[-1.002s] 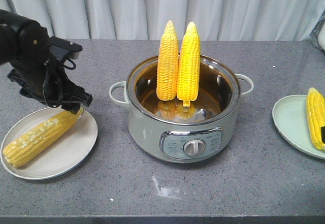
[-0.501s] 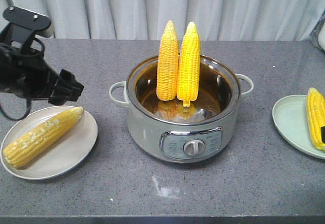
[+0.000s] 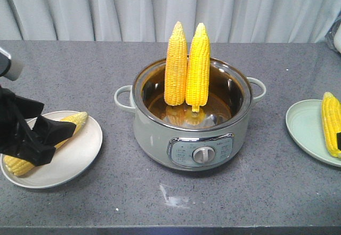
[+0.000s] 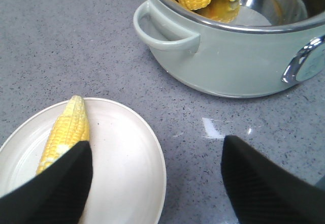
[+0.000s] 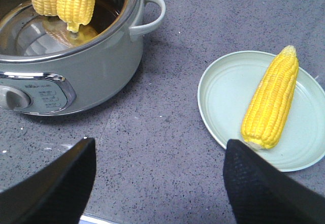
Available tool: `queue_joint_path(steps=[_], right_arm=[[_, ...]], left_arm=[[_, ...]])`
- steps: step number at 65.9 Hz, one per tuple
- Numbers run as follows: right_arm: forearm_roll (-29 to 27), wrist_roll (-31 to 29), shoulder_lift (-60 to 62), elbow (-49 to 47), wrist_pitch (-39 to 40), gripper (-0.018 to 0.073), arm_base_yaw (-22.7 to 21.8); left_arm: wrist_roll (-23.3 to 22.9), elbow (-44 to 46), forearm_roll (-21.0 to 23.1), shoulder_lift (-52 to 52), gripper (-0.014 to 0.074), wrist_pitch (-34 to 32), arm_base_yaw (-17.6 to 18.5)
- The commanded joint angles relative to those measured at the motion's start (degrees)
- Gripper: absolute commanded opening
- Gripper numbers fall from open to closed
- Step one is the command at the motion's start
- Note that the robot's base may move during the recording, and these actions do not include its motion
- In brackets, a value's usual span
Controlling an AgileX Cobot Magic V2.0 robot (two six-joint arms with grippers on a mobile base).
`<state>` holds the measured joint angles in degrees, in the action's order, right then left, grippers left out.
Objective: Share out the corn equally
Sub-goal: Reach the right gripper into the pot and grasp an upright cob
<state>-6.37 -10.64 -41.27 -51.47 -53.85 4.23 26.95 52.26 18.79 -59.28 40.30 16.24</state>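
Left gripper (image 4: pixel 156 181) shifted upward, jaws apart over plated corn (image 4: pixel 66 130)

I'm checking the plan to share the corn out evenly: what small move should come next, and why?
Probably swing the open left gripper toward the orange cob in the pot: the white plate and green plate hold one cob each, and two stand in it.

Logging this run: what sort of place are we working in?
Probably a mock kitchen counter: grey stone-look countertop, an electric pot holding two corn cobs, and a plain curtain backdrop.
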Motion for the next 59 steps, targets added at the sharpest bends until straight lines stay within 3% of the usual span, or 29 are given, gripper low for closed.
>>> queue_joint_path(steps=[1,24,39,59], right_arm=[[-0.25,-0.11,0.05,-1.47,3.37,0.0494,0.11],[-3.7,-1.31,-5.48,-3.89,6.41,0.051,0.11],[-10.32,-8.16,-14.49,-9.58,8.14,0.0579,0.11],[-20.23,-17.72,-25.05,-16.94,10.35,0.0578,0.11]], left_arm=[[0.11,1.16,1.63,1.77,0.0517,-3.82,0.1],[0.05,1.16,1.63,1.74,0.0517,-2.99,0.1],[-0.01,1.16,1.63,1.74,0.0517,-2.99,0.1],[-0.01,1.16,1.63,1.74,0.0517,-2.99,0.1]])
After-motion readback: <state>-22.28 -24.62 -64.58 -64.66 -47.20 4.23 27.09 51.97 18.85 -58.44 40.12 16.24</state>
